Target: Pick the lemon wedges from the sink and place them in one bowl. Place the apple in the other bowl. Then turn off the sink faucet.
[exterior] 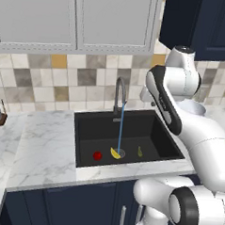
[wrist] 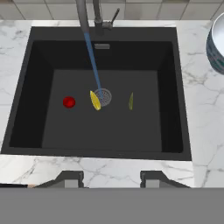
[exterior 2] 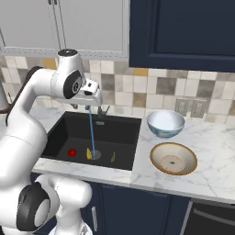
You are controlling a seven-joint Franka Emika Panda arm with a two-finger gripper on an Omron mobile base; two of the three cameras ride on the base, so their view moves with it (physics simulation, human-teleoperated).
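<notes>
I see both lemon wedges (wrist: 95,100) (wrist: 131,101) mid-frame on the sink (wrist: 39,109) floor beside the drain, apple (wrist: 68,102) to their left, water running. My fingers (wrist: 70,178) stand apart, grasping nothing, above the near surface (wrist: 105,166).

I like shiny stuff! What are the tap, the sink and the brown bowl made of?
The tap looks like dark grey metal, smooth with a dull sheen. The sink looks matte black, maybe stone or coated metal, and shows no shine. The brown bowl looks like glazed pottery, tan outside and cream inside. It's a rendered scene, so these are guesses.
</notes>
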